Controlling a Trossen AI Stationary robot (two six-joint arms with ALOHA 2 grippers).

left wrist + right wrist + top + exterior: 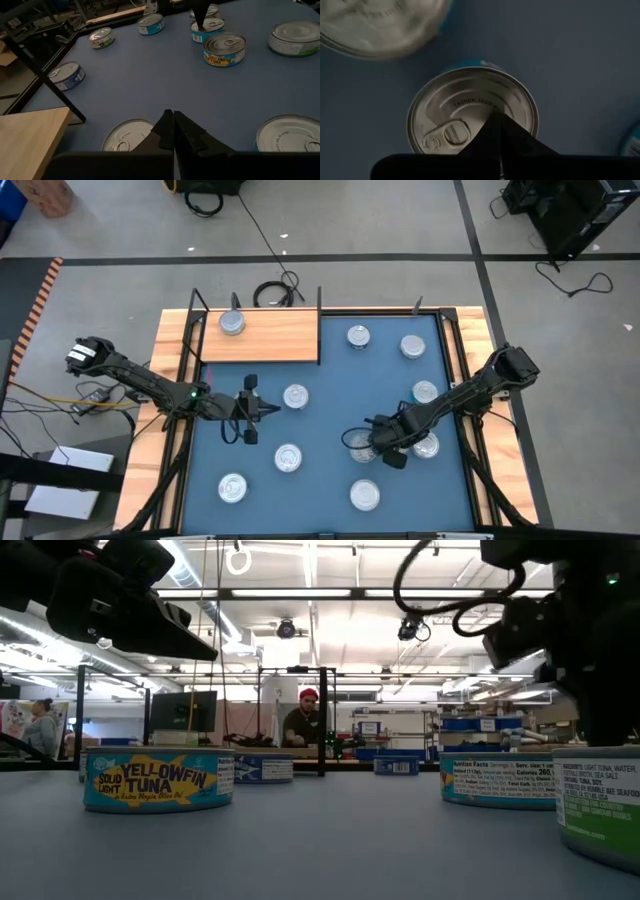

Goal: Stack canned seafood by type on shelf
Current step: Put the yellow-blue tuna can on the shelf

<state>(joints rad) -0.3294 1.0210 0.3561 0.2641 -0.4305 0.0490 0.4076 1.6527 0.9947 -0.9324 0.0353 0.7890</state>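
looking down, you see a blue mat (320, 480) on a wooden table (170, 330), workshop behind. count ten tins (296, 396) on the mat, one tin (232, 323) on the shelf (270, 338). your left gripper (272, 411), pinched closed, empty, sits beside a mid-mat tin. your right gripper (396, 436), closed too, hovers over another tin (470, 112).

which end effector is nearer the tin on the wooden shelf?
Left. The left end effector sits mid-mat, below the tin on the shelf; the right end effector is far across the mat.
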